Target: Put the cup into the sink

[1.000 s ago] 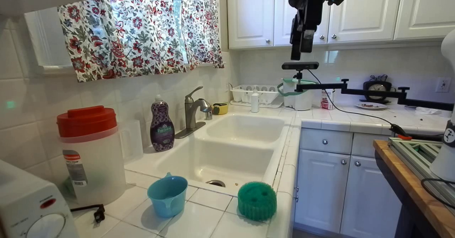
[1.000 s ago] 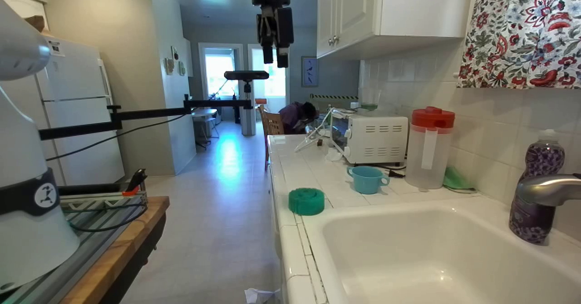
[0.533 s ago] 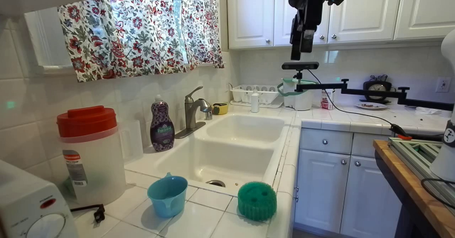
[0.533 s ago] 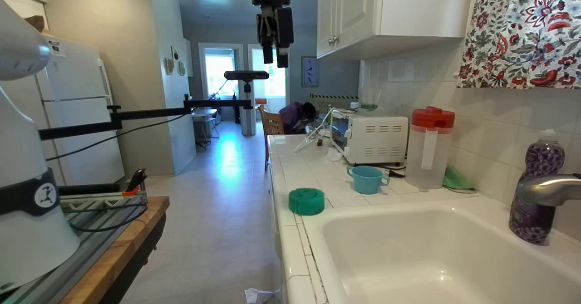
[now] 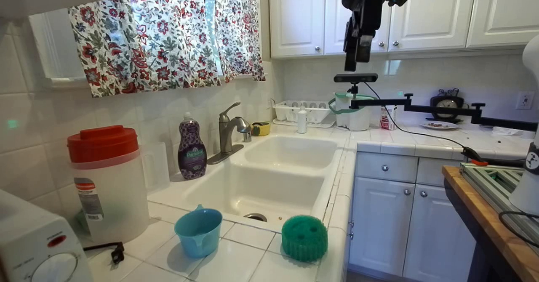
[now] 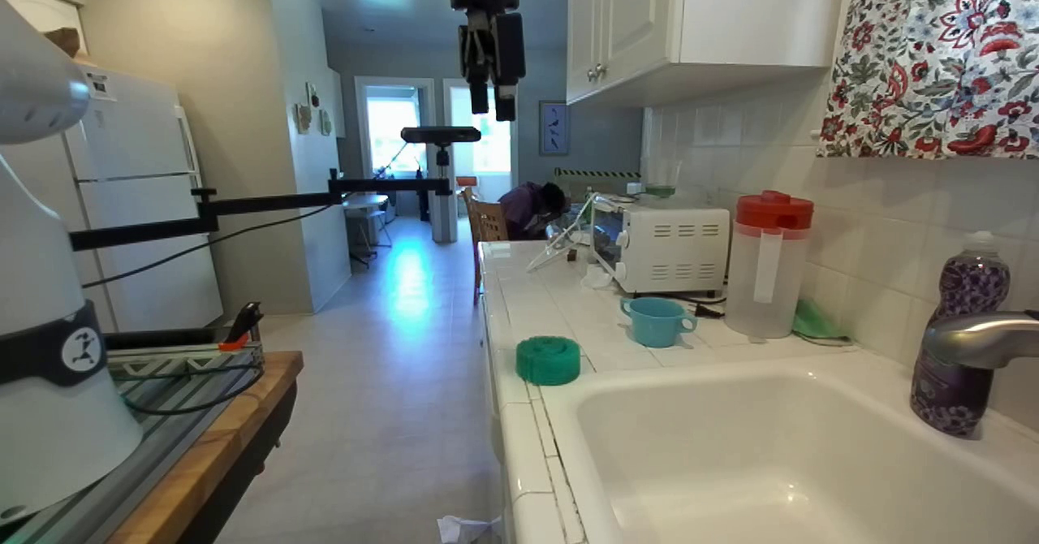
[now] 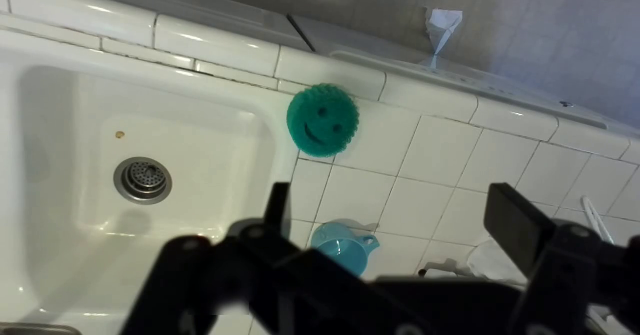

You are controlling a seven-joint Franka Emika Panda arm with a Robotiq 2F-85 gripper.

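Nothing budged since earlier frame. Gripper (image 7: pixel 390 200): jaws spread wide, nothing held. Tapered blue cup (image 5: pixel 198 235) parked upright on tiles (image 5: pixel 238 259) beside glossy sink (image 5: pixel 261 185); metal drain (image 7: pixel 142 180), brown speck (image 7: pixel 119 134) spotted inside sink.

Open air over cup (image 5: pixel 198 235); pitcher (image 5: pixel 111 189), green scrubber (image 5: pixel 304 238) flank it.

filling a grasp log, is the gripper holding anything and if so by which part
Nothing is held: the gripper is open, and the cup stands on the counter.
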